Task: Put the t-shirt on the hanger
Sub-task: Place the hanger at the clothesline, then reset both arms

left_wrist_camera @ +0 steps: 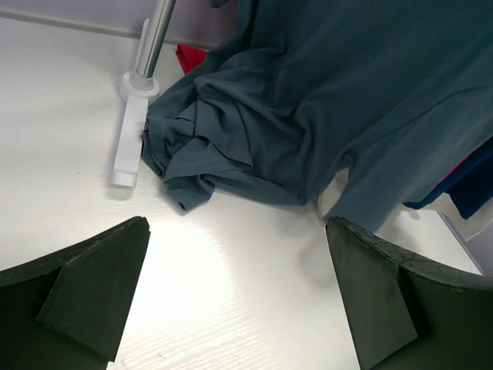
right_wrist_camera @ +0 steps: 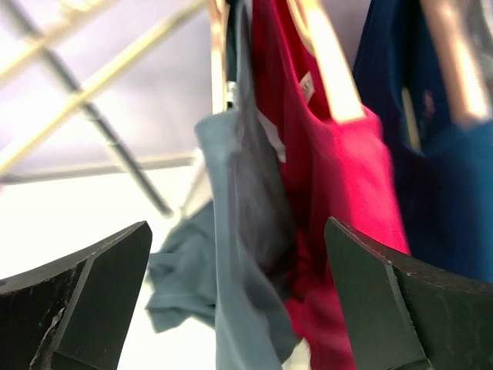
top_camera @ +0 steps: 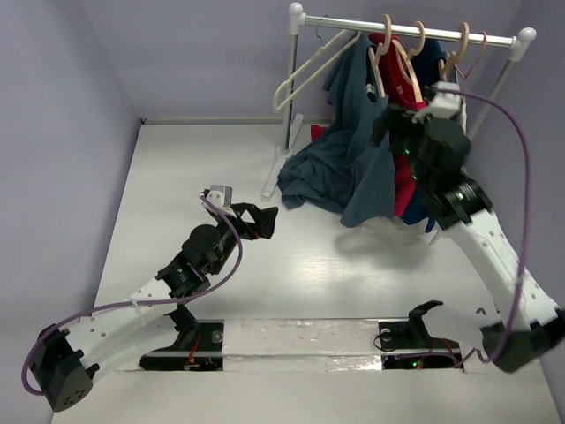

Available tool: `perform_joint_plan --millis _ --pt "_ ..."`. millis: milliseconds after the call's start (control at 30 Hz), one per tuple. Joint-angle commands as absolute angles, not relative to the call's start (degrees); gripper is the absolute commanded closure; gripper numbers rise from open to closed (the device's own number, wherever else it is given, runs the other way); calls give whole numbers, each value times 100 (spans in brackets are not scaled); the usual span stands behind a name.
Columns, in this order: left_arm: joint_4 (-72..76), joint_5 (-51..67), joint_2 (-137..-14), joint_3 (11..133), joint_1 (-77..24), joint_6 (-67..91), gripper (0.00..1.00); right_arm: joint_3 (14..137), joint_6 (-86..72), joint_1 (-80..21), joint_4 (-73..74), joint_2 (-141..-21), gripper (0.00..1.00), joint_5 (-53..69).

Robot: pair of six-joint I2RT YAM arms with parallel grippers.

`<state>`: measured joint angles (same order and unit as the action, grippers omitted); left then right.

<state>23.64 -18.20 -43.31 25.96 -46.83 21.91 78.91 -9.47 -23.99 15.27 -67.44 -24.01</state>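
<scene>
The slate-blue t-shirt (top_camera: 357, 150) hangs from the tan hanger (top_camera: 377, 69) on the rack rail, and its lower part lies bunched on the table (left_wrist_camera: 208, 146). In the right wrist view the t-shirt (right_wrist_camera: 246, 231) droops from the hanger's pale wood (right_wrist_camera: 218, 54), next to a red shirt. My right gripper (top_camera: 388, 124) is open and empty, raised beside the hanging cloth, which shows between its jaws (right_wrist_camera: 237, 254) without being gripped. My left gripper (top_camera: 262, 221) is open and empty, well above the table and short of the heap (left_wrist_camera: 239, 231).
A white clothes rack (top_camera: 292, 88) stands at the back on flat feet (left_wrist_camera: 127, 146). It holds a cream hanger (top_camera: 309, 75), a red shirt (right_wrist_camera: 339, 177) and a navy shirt (right_wrist_camera: 439, 177) on other tan hangers. Grey walls close in the white table (top_camera: 177, 177).
</scene>
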Motion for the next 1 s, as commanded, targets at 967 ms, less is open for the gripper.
perform_joint_plan --millis 967 --pt "615 -2479 -1783 2900 -4702 2962 1 4105 -2373 -2364 2391 -246 0 -554"
